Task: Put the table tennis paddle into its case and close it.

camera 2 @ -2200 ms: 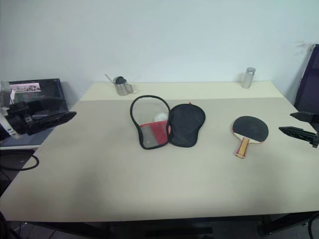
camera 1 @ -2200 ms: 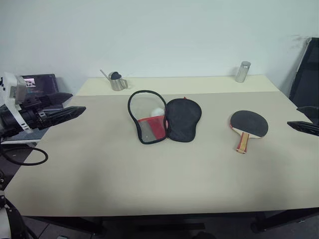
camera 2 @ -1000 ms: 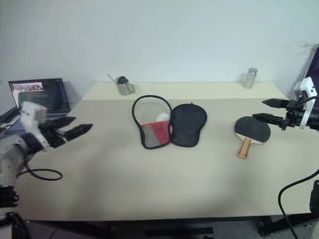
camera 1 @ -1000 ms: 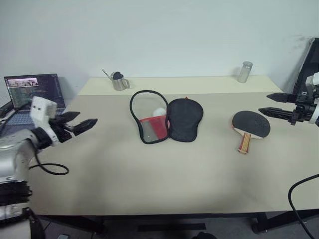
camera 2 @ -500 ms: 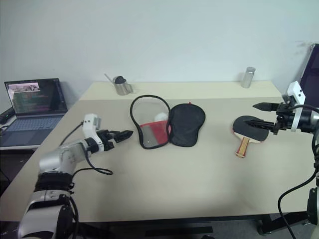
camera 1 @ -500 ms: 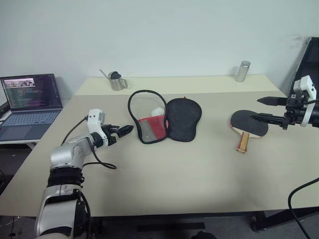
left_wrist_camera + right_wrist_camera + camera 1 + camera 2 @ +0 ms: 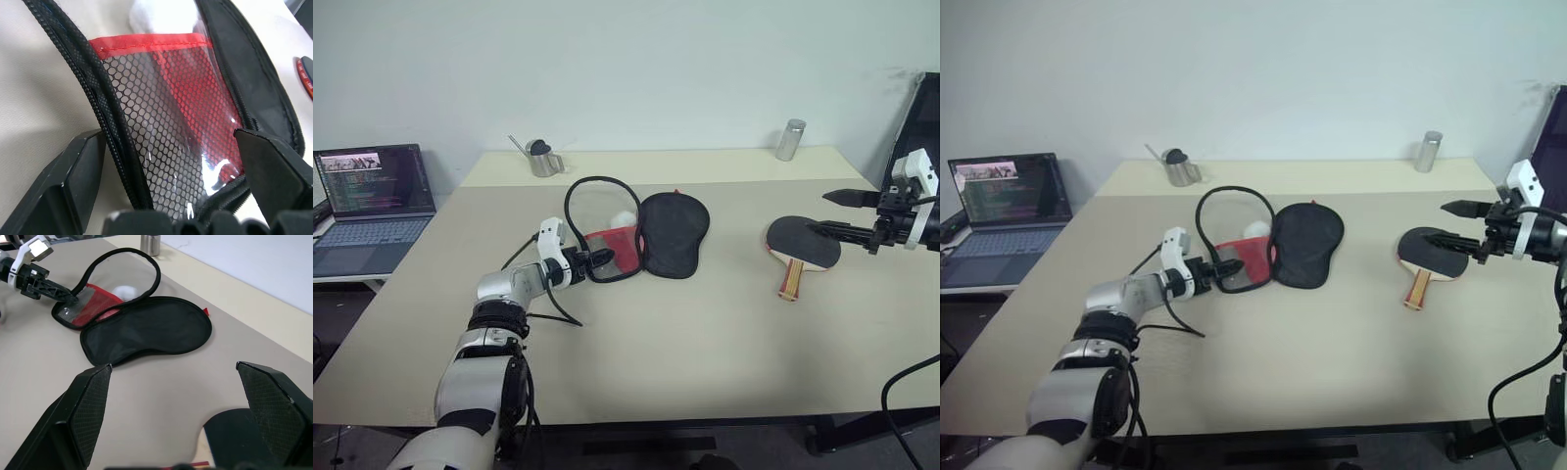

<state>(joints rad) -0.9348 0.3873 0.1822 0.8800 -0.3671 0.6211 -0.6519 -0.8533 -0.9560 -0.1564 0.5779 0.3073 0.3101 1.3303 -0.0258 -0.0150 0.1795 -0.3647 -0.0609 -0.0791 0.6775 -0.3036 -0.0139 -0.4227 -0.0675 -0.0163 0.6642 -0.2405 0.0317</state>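
Office or lab room: plain white wall, beige table, open laptop alongside.

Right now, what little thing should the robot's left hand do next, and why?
Probably close on the case's edge. The left gripper is open with its fingers astride the zipped rim of the case, which lies open on the table, while the paddle lies off to the side.
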